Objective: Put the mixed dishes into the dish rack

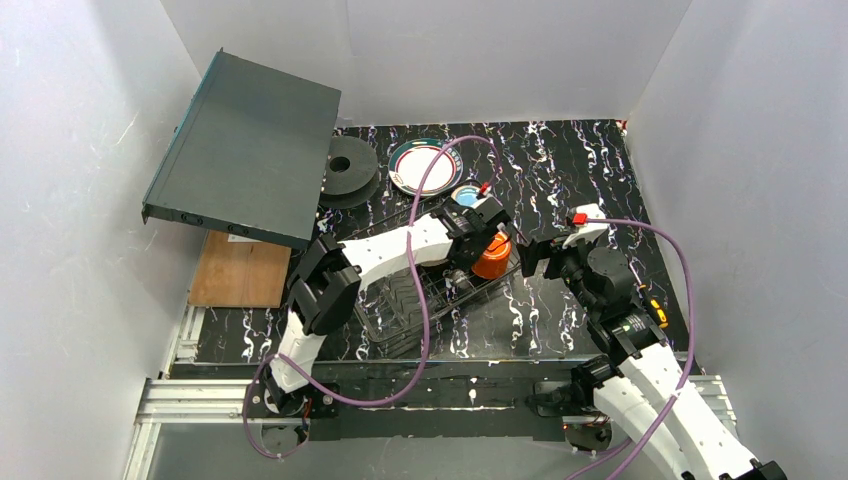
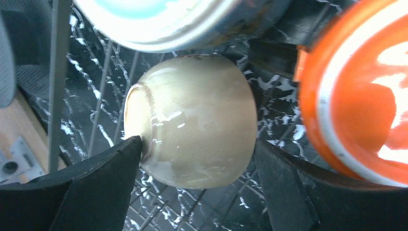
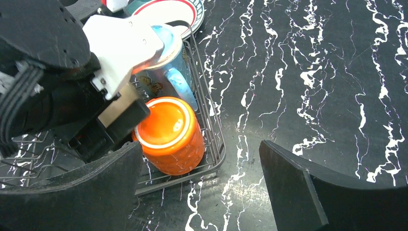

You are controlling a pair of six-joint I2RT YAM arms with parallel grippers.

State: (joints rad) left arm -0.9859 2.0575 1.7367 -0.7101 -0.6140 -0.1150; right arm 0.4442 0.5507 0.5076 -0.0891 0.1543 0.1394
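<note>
The left gripper is reaching down into the dish rack. Its own wrist camera is showing what the other two views are hiding: the cream bowl is lying on its side between the two black fingers. One finger is touching the bowl's foot ring and the other is sitting right at the opposite side. Whether they are pressing on it or merely flanking it, I cannot tell. The bowl is sitting over the rack's wire floor, with the orange cup just beside it and the blue mug near its other side.

The right gripper is hanging wide apart and empty over the marbled table, just beside the rack's corner. Its wrist view is showing the cup standing in that corner with the mug behind it. The green-and-red rimmed plate is lying on the table past the rack.

Only the overhead view is clearly taking in the black spool disc and the tilted grey-black box.
</note>
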